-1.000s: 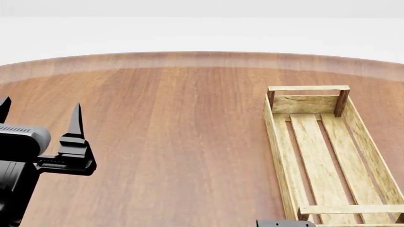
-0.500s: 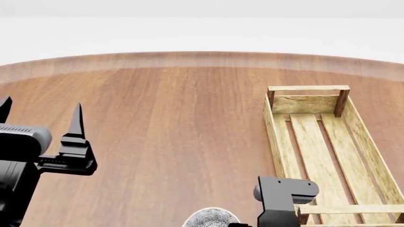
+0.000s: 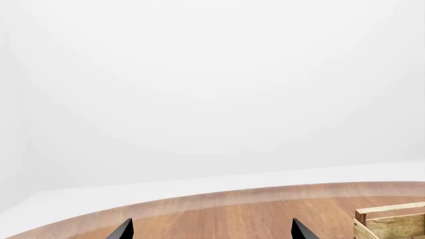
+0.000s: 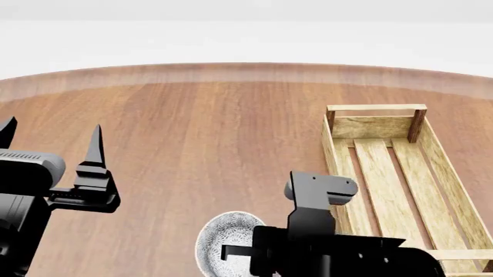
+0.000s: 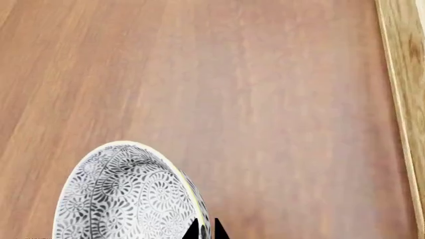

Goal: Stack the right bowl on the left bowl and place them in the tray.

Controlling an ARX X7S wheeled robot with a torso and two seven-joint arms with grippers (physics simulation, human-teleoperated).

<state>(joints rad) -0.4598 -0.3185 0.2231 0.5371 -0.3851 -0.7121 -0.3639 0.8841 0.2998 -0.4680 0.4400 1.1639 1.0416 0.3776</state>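
Right end effector [image 5: 206, 230] risen, pinching bowl [image 5: 126, 194] rim.

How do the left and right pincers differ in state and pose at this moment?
The left pincer is open, its black fingers spread wide and holding nothing; the right pincer is shut on the rim of the grey-patterned ceramic bowl. The left pincer sits far from the light-wood slatted tray; the right arm sits right beside the tray. Both hang over the round brown wooden table.
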